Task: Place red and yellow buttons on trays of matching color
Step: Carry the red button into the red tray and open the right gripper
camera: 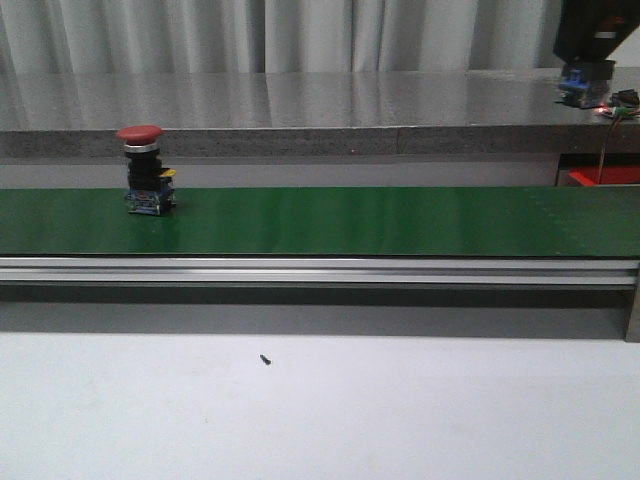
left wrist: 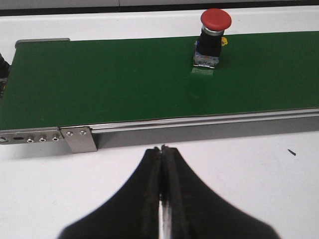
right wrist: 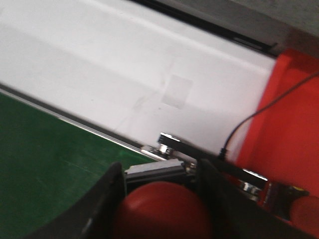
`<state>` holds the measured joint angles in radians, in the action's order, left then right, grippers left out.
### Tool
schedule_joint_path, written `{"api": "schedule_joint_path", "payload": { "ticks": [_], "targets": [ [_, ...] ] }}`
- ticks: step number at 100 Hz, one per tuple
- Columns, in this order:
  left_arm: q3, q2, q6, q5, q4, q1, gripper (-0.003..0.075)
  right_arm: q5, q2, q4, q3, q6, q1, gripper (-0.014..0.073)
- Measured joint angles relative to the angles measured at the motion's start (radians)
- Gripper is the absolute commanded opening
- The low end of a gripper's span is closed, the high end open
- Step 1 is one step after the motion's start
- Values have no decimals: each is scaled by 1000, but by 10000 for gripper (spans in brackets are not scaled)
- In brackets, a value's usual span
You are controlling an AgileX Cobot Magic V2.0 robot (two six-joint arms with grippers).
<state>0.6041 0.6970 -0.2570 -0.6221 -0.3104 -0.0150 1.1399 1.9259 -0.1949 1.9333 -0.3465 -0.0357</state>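
Progress looks partial. Up front, one red button (camera: 140,133) stands upright on the green belt (camera: 400,220), untouched, while the right gripper (camera: 588,85) hangs far right above the red tray (camera: 603,177), a button in its grip. From the left wrist, the left gripper (left wrist: 163,149) has its fingers pressed together on nothing, short of the belt. From the right wrist, fingers pinch a second red button (right wrist: 162,209) beside the tray, release apparently next. No yellow button or tray shows.
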Motion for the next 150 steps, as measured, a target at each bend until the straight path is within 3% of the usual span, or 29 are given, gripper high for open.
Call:
{"api": "schedule_joint_path", "payload": {
  "ticks": [31,74,104,150],
  "targets": [
    [0,0,0,0,0,0,-20,-16,0,0,0,27,-193,247],
    [0,0,0,0,0,0,-20,-75,32,9,0,218,-402,246],
    [0,0,0,0,0,0,-20,-119,132,108,0,242,-430,246],
    [0,0,0,0,0,0,-20,-175,301,112,0,276,-440,246]
  ]
}}
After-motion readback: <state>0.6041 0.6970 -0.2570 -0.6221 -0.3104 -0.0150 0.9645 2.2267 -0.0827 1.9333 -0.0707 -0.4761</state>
